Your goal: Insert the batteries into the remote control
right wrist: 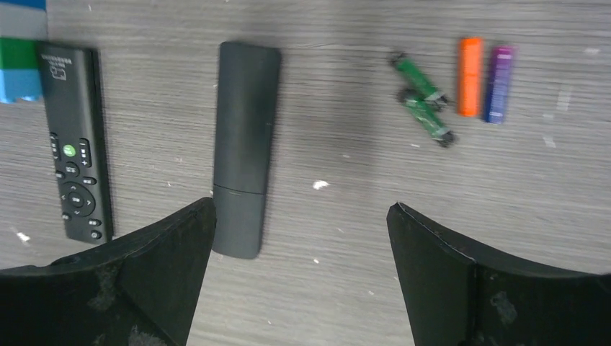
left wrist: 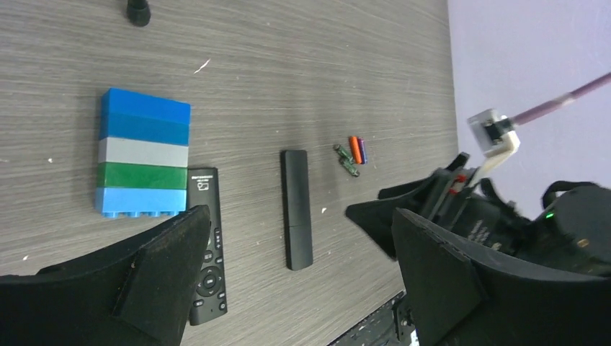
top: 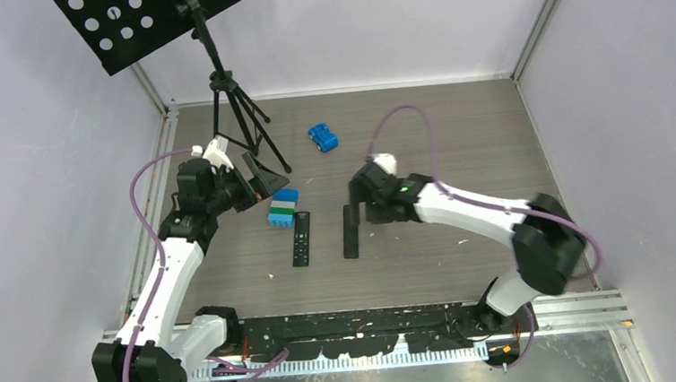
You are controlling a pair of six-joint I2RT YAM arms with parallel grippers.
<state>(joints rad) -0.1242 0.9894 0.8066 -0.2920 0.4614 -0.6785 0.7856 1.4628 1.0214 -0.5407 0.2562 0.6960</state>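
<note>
The batteries [right wrist: 470, 76] lie loose on the table [right wrist: 324, 288], near the plain black remote control [right wrist: 243, 148] yet apart from it; a buttoned remote [right wrist: 72, 140] lies on its other side; my right claw [right wrist: 300, 209] hangs spread and empty; my left claw [left wrist: 301, 216] gapes too.

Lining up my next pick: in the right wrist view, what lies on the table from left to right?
buttoned remote → plain black remote → two green batteries → orange battery → purple battery
</note>
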